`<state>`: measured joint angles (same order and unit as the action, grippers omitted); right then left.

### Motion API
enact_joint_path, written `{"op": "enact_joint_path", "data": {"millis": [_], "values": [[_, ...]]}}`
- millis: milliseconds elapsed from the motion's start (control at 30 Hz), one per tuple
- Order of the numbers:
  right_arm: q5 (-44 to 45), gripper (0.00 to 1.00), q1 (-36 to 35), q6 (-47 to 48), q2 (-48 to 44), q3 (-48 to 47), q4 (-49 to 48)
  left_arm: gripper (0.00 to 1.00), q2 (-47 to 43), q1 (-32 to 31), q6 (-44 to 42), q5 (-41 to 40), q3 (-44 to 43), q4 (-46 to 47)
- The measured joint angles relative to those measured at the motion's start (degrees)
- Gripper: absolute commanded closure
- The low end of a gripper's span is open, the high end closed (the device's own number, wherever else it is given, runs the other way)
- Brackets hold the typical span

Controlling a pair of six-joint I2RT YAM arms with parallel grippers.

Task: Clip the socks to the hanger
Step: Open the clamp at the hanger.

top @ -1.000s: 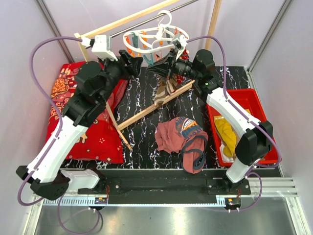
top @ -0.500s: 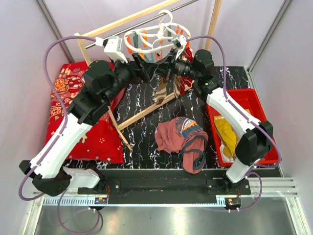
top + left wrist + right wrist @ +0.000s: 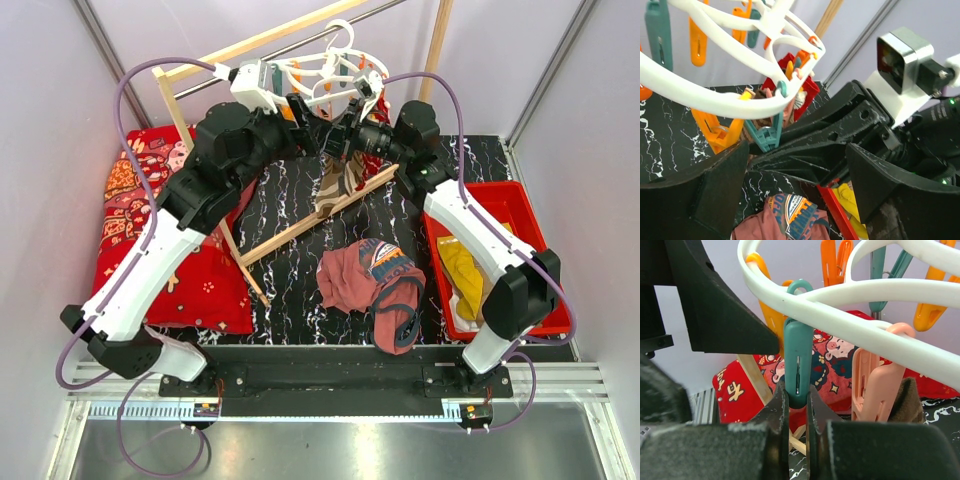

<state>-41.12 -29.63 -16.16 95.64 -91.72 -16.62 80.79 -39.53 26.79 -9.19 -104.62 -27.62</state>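
Observation:
The white oval hanger (image 3: 322, 78) hangs from the rail at the back, and its orange and teal pegs show close up in the left wrist view (image 3: 715, 95). My right gripper (image 3: 337, 140) is shut on a teal peg (image 3: 798, 360), with its jaws pinching the peg's lower end (image 3: 797, 400). A brown-and-tan striped sock (image 3: 336, 185) hangs under the hanger. A red patterned sock (image 3: 806, 90) hangs at its far side. A mustard yellow sock (image 3: 463, 268) lies in the red bin. My left gripper (image 3: 305, 112) is open and empty just left of the right gripper (image 3: 797, 190).
A rust-maroon garment (image 3: 372, 282) lies mid-table. A red cartoon-print cushion (image 3: 170, 235) lies on the left. The red bin (image 3: 525, 225) stands on the right. The wooden rack's poles (image 3: 310, 222) cross the table under the hanger, and its rail (image 3: 262, 38) runs along the back.
My left arm has swung right, bringing its open gripper from left of the hanger to right beside the right gripper. The right arm has barely moved.

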Motion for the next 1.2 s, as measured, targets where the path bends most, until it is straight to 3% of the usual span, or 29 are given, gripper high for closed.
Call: {"op": "enact_joint_path", "data": {"millis": [667, 1200], "values": [[0.39, 1.0, -0.28, 0.13, -0.85, 0.0, 0.66, 0.45, 3.85, 1.6, 0.5, -4.59, -3.17, -0.52], [8.79, 1.0, -2.95, 7.1, -2.58, 0.02, 6.1, 0.64, 5.25, 1.79, -0.17, -5.68, -3.8, 0.17]]}}
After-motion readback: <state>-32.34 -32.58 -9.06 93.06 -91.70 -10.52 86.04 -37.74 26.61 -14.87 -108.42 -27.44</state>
